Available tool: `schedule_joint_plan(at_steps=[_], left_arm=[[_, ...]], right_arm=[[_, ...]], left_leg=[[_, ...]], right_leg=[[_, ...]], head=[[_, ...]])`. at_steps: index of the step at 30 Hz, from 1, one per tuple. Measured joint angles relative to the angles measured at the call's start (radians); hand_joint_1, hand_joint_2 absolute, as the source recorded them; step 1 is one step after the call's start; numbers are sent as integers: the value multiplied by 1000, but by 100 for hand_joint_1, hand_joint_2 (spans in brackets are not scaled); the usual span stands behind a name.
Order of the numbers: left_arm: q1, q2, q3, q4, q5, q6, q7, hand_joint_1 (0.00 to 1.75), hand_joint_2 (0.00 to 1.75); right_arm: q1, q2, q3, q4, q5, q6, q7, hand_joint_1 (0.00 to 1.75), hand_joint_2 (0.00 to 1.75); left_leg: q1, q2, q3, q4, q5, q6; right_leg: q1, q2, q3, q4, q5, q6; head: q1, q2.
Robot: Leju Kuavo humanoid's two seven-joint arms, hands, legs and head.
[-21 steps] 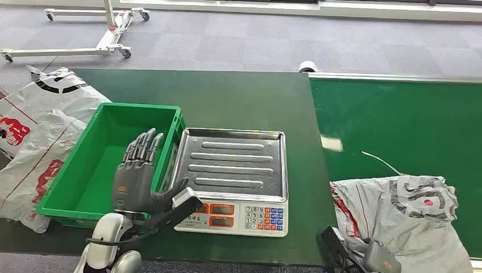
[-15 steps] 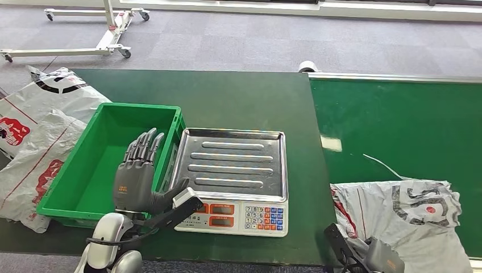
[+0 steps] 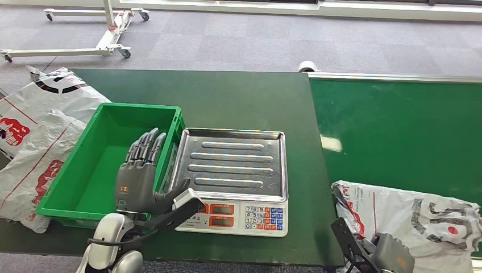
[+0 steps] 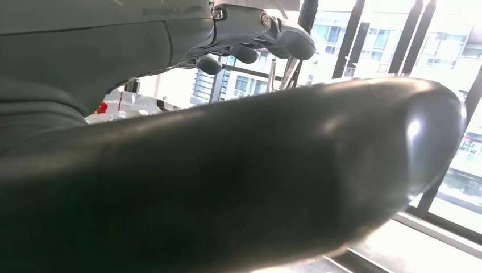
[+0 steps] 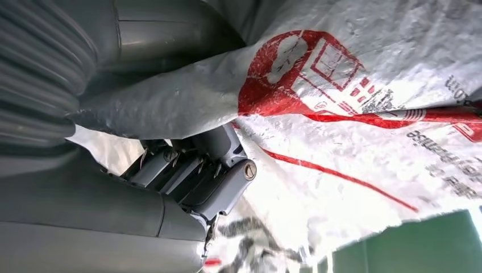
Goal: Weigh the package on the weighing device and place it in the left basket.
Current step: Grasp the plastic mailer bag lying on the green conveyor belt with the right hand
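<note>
The package (image 3: 420,219), a crumpled grey-white plastic bag with red and black print, lies on the green belt (image 3: 398,125) at the lower right. In the right wrist view my right hand (image 5: 193,176) grips the package (image 5: 352,114), the film pinched between thumb and curled fingers. The weighing device (image 3: 233,162) has a bare steel tray and a keypad at its front. Left of it stands the green basket (image 3: 142,107), with nothing inside. My left hand (image 3: 138,173) hovers over the basket's near right corner, fingers (image 4: 267,40) spread, holding nothing.
Several other printed bags (image 3: 40,119) lie on the dark green table left of the basket. A white wheeled frame (image 3: 108,34) stands on the carpet at the back. A tape roll (image 3: 307,66) sits at the belt's far corner.
The package has shifted only a little on the belt, while my right hand, gripping it, has risen. The left hand stayed almost still.
</note>
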Motion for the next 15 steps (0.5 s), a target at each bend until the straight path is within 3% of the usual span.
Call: schedule_joint_plan(at_steps=[8, 15], left_arm=[[7, -1, 0, -8, 18, 7, -28, 0, 0], [6, 0, 0, -8, 52, 12, -69, 0, 0]], right_arm=[[-22, -20, -2, -88, -20, -79, -28, 175, 175], [-125, -91, 6, -148, -37, -141, -47, 175, 175]], left_leg=[[0, 0, 0, 0, 0, 0], [0, 1, -1, 0, 0, 0]], right_leg=[[0, 0, 0, 0, 0, 0], [-1, 0, 1, 0, 1, 1]], head=[[0, 0], [0, 0]])
